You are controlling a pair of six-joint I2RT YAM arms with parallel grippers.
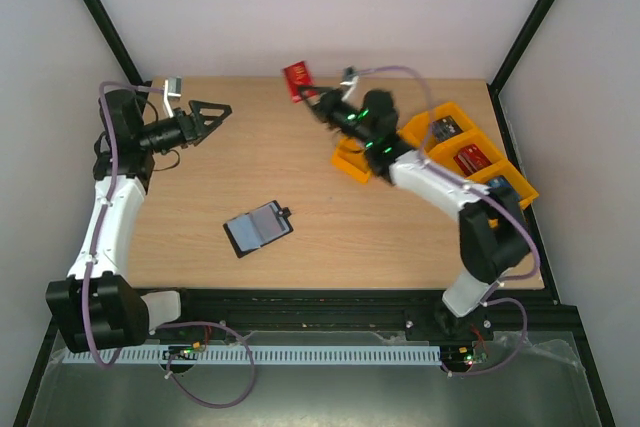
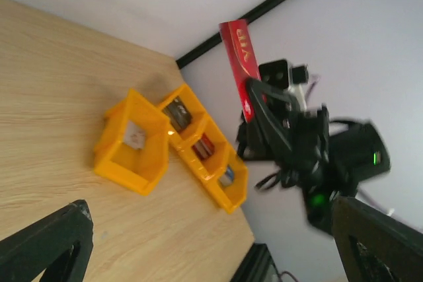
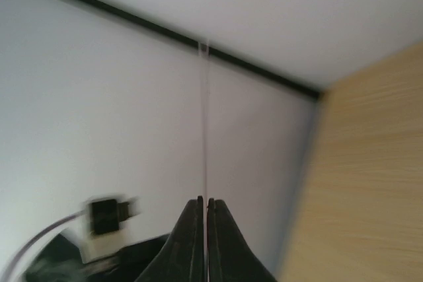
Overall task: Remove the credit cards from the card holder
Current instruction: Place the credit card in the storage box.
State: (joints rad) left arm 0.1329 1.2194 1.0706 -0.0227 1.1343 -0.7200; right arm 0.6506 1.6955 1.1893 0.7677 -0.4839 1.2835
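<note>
Red credit card (image 1: pixel 297 82) clenched in the right pincer (image 1: pixel 312 97), card holder (image 1: pixel 258 228) lying open on the bench (image 1: pixel 200 187)
The card holder lies unfolded with its pale clear pockets upward; whether cards sit in them cannot be told. Beyond it and to its right runs a row of orange trays (image 1: pixel 352 169): the one nearest the card holder shows only a pale patch inside, and the next three hold a dark item, a red item and a bluish one, too small to name. The left pincer (image 1: pixel 222 112), beyond the card holder to its left, is spread wide and empty. The left wrist view alone shows pale lettering on the card; the right wrist view shows it edge-on, a thin line between closed fingers (image 3: pixel 192 229)
</note>
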